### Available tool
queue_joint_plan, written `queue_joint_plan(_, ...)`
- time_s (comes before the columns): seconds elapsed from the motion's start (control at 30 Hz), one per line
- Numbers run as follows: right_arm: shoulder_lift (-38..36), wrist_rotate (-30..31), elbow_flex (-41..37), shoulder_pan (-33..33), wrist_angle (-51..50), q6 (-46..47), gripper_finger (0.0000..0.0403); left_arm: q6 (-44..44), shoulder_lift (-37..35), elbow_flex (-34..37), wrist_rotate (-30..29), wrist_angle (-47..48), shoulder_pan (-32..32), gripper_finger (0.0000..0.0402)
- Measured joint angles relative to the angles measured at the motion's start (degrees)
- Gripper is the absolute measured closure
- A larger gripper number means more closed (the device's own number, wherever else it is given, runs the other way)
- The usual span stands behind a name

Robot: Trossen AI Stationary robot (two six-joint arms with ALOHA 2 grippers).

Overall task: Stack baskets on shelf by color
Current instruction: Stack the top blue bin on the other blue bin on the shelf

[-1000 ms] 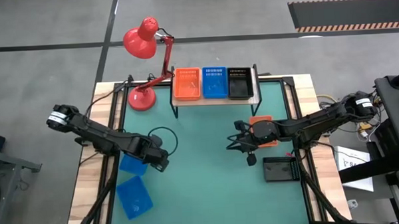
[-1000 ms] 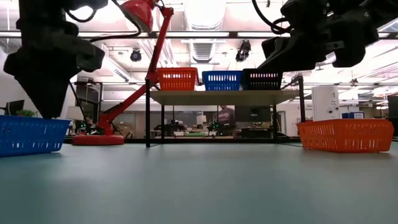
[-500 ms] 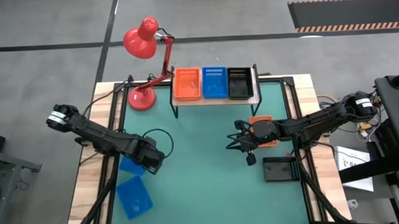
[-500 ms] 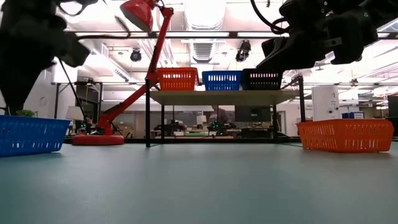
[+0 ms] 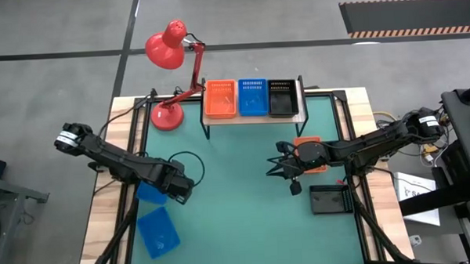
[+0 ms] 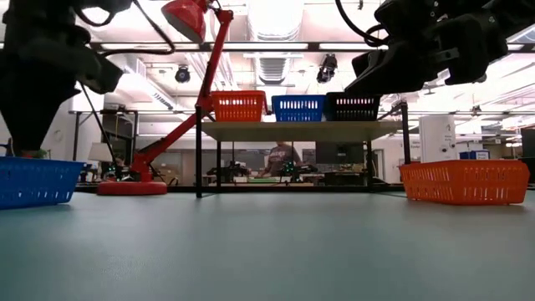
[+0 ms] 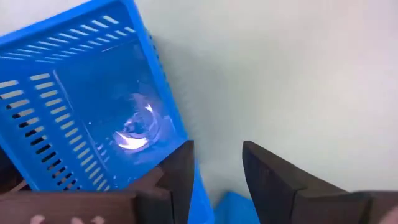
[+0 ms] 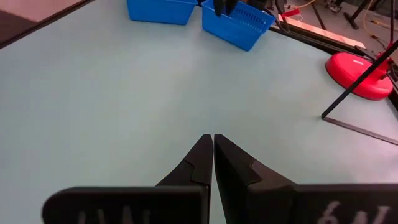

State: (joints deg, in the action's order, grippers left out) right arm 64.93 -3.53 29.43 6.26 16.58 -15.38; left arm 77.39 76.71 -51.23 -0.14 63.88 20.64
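Left wrist view alone shows the left gripper [image 7: 217, 180] spread over the blue mesh-sided plastic basket's [image 7: 87, 99] wall, perhaps touching; overhead, the right gripper [image 5: 282, 172], pressed together, hovers mid-surface.

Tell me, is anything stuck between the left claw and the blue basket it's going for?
No, nothing visible is in the way. The left claw hangs open right at the rim of the blue mesh-sided plastic basket, one finger over its edge. Another blue basket lies beside it.

Baskets [image 5: 158, 232] on green table [image 5: 238, 218]
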Motion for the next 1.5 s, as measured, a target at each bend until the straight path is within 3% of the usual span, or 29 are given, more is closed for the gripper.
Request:
queue_joint_plan(0.27,0.0,0.02,0.0,0.0,0.44,0.0,0.0394,1.71,-0.04,0.81,-0.59,6.91,0.0,0.0282)
queue_joint_plan(0.7,0.0,0.04,0.0,-0.02,0.42,0.85,0.0394,1.75,0.11,3.98,-2.9,3.05,0.04,0.0282)
queue_joint_plan(1.1,0.0,0.07,0.0,0.0,1.33,1.3,0.0394,-0.03,0.02,0.84,-2.96,2.35,0.02,0.0282)
queue_joint_plan(1.27,0.0,0.07,0.0,0.0,1.31,2.84,0.0394,0.17,0.7,3.59,-3.52,1.75,-0.02,0.0282)
queue_joint_plan(1.5,0.0,0.07,-0.04,0.11,1.31,3.98,0.0394,0.13,1.27,8.0,-3.71,-6.13,0.0,0.0282)
